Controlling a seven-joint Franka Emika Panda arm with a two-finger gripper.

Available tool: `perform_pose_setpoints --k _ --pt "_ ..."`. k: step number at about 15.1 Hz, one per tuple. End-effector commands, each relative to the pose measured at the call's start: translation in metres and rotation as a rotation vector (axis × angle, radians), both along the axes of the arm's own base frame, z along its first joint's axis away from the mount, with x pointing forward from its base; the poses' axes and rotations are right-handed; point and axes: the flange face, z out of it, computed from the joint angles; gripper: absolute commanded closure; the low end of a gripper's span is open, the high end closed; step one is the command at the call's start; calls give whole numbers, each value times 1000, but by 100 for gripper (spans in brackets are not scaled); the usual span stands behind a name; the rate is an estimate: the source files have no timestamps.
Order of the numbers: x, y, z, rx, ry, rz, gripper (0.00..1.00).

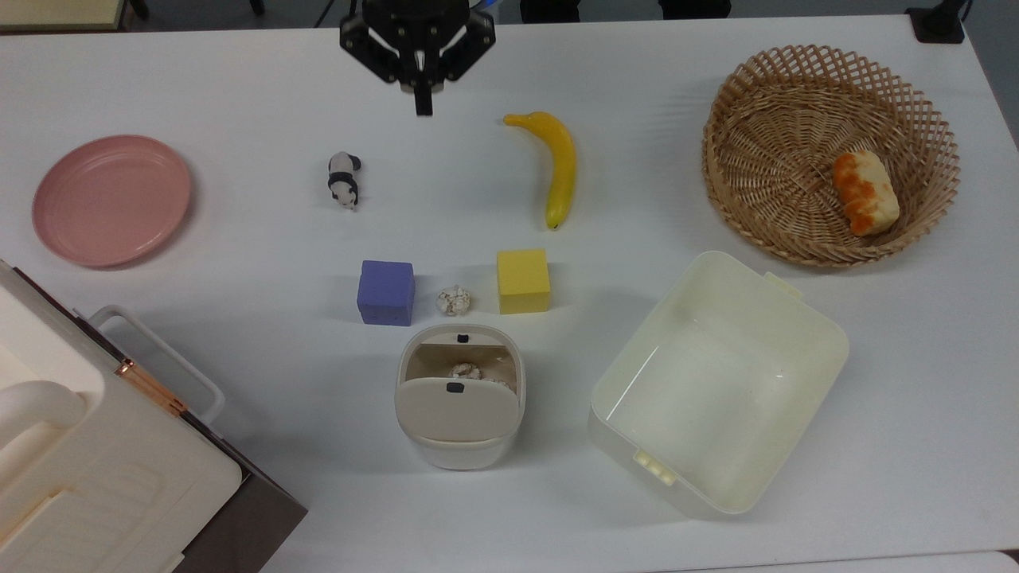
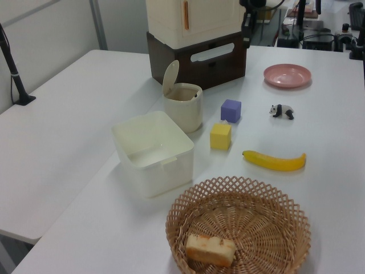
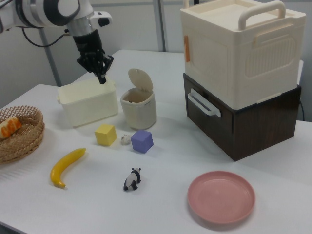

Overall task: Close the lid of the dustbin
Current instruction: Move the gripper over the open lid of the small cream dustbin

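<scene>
The small off-white bin (image 1: 459, 398) stands on the bench (image 1: 239, 239) beside the purple cube (image 1: 386, 292), its beige lid (image 3: 140, 79) tipped up, black button showing. The gripper (image 3: 101, 78), fingers together, hangs well apart, holding nothing.

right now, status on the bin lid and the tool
Tool up high, far from the bin, carrying nothing. Lid upright, bin open, crumpled paper inside. Nothing between tool and lid.
</scene>
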Motion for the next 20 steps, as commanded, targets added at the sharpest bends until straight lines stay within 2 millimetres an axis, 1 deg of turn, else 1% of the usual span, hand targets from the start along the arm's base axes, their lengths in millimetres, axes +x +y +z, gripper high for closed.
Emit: perform_pose_setpoints --k 1,4,6,8,9,10,11,13,16,18,20 --pt "38 7 -6 13 -72 13 100" --pt "59 10 -11 19 -167 20 100" --pt "74 13 -23 24 -225 25 100" --pt "86 15 -27 28 -285 29 100" --pt "97 16 -32 30 -325 31 100" --pt "104 17 -34 32 -355 33 100" --pt "111 19 -41 35 -383 36 100" --pt "120 21 -42 42 -465 40 100" --pt "133 32 -54 60 -559 59 100" --pt "140 33 -59 65 -632 65 100" --pt "150 33 -70 72 -716 64 100"
